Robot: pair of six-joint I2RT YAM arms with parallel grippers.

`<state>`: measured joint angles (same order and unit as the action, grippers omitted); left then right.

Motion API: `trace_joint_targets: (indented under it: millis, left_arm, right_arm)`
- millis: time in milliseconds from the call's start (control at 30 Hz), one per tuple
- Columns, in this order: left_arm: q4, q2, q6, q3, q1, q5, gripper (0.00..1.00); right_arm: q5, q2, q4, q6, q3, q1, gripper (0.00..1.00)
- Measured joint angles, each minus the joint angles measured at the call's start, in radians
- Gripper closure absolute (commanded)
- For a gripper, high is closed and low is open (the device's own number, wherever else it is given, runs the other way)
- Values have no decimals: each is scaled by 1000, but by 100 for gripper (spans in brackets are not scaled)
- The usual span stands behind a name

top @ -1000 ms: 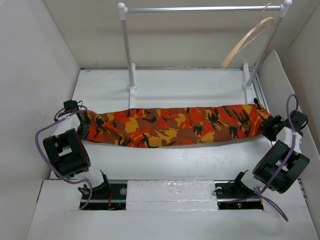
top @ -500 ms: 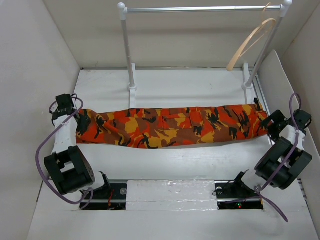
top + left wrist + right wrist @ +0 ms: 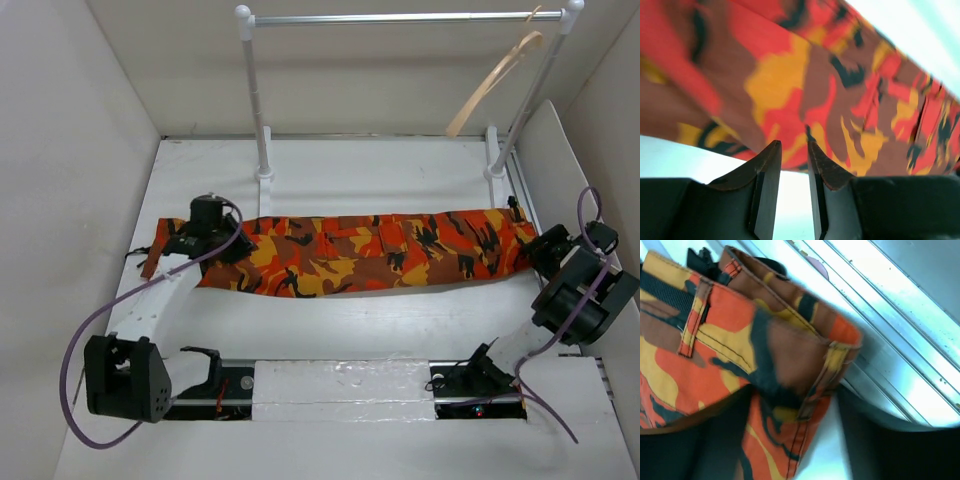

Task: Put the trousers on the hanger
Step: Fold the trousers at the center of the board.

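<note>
The trousers lie stretched across the table, legs to the left, waistband to the right. My left gripper hovers over the leg end; in the left wrist view the left gripper has its jaws a narrow gap apart with nothing between them, and the trousers are just beyond the tips. My right gripper is at the waistband; in the right wrist view the right gripper has wide-apart jaws with the waistband lying between them. The hanger hangs tilted on the rail's right end.
The metal clothes rail stands at the back on two white posts. White walls close in on the left and right. A metal track runs beside the waistband.
My left gripper let go of the leg end, swung out left, then moved right over the trousers. The leg end slackened. The right arm drew back slightly. The hanger swings.
</note>
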<state>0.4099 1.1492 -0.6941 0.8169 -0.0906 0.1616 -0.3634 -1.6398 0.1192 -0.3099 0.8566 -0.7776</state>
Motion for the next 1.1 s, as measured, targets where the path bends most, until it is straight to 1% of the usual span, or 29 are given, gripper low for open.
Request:
trace_joint_targets:
  millis: [33,67,100,133,167,233,333,467,567,667,733,767,833,967,1033,1100]
  left_arm:
    - [-11,2,-10,-5,-56,-6,77]
    - [-17,9,-19,-6,-100,-14,77]
    - [-24,21,-25,-6,-147,-27,77]
    - [-33,35,-30,-6,-186,-44,77]
    - [-38,53,-34,-6,-220,-63,77]
    - [-44,95,-42,-6,-270,-81,77]
    - [-68,163,-49,-24,-288,-115,77]
    - [-92,256,-51,-74,-286,-139,77]
    - [-118,300,-52,-80,-304,-130,78]
    - [-138,340,-52,-49,-375,-138,78]
    - [-140,393,-53,5,-443,-140,78]
    - [-147,425,-54,36,-478,-136,78]
    - [-142,505,-59,122,-562,-139,78]
    - [-130,668,-63,319,-724,-128,78]
    - [-123,742,-64,412,-785,-111,78]
    - [-119,792,-66,481,-826,-98,78]
  right_arm:
    - [0,-6,-10,-5,0,0,52]
    - [-2,-16,-16,-7,-2,0,77]
    - [-10,-28,-18,-12,-2,0,88]
    - [-22,-39,-20,-23,-3,0,97]
    - [-35,-45,-24,-31,-4,0,100]
    - [-46,-36,-31,-47,-5,0,100]
    - [-54,38,-16,-61,-7,0,100]
    - [-64,281,57,-71,8,17,100]
    - [-74,442,125,-59,80,64,100]
    - [-85,537,191,-36,188,110,100]
    - [-87,566,207,-29,225,119,100]
    - [-91,592,241,-21,284,121,100]
    - [-92,593,298,-10,373,121,100]
    - [-110,556,374,5,552,122,100]
    - [-122,525,397,7,644,138,100]
    - [-135,498,404,8,721,182,100]
